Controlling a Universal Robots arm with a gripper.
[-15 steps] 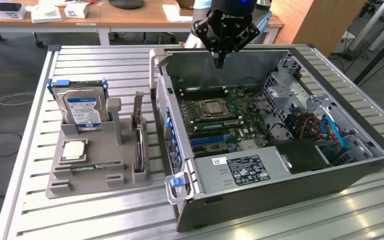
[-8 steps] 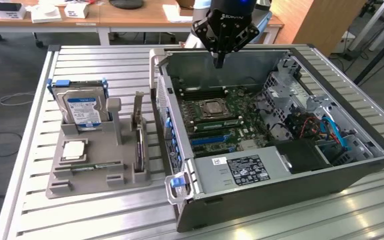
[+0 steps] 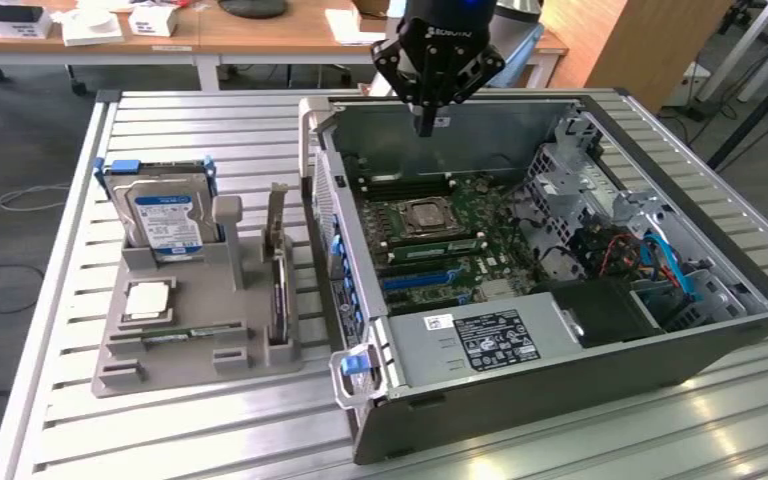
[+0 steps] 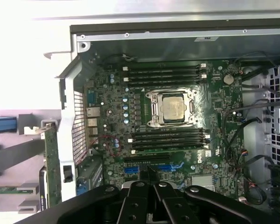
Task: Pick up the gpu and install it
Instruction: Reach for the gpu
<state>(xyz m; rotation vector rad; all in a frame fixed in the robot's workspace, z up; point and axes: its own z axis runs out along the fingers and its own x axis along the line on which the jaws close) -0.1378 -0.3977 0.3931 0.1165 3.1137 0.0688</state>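
A: Hand [image 4: 149, 177] clenched, empty, hovering over the open case [image 3: 558, 385].
B: gpu [image 3: 280, 280] stands on edge in the holder [image 3: 171, 345] on the desk [image 3: 197, 430], well apart from the hand. I'd spread the fingers first and pinch its top edge squarely.

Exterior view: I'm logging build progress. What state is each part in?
gripper: shut, empty, above the case
gpu: standing in the gray holder, not installed
computer case: side open
hard drive: upright in the gray holder
processor: seated on the motherboard
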